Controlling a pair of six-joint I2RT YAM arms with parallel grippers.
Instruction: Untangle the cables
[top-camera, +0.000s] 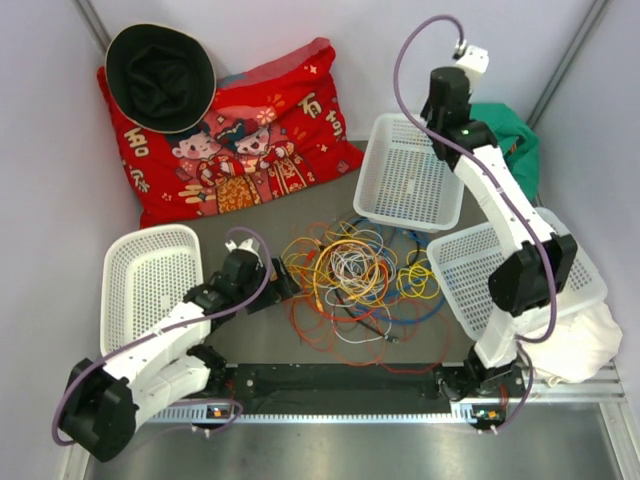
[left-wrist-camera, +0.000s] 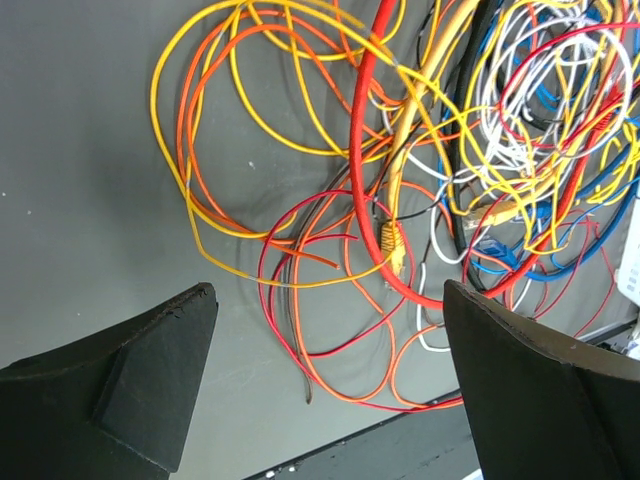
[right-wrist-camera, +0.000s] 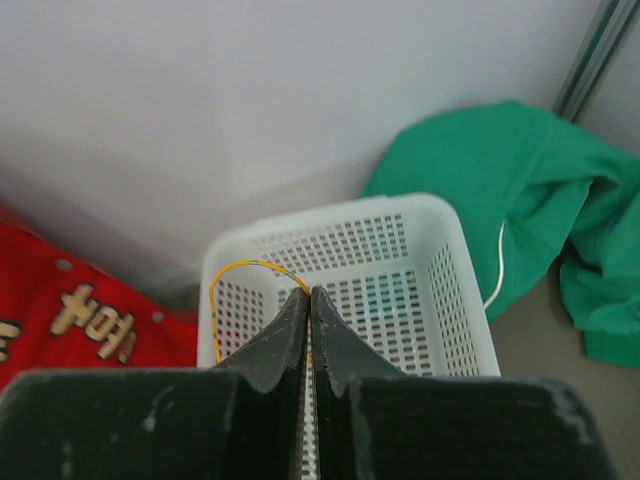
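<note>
The left gripper (left-wrist-camera: 328, 290) hovers with its jaws spread wide and empty, and the tangled cables (left-wrist-camera: 390, 245) lie just ahead of its fingertips. The right gripper (right-wrist-camera: 307, 292) is pinched closed on a thin yellow cable (right-wrist-camera: 240, 268), with a white basket (right-wrist-camera: 440, 300) directly beyond its tips.

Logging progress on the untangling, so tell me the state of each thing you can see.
cables, tangled in one pile
yellow cable, pinched, looped above the far basket
left gripper, open over the pile
right gripper, shut on the yellow cable
left basket, empty
</note>
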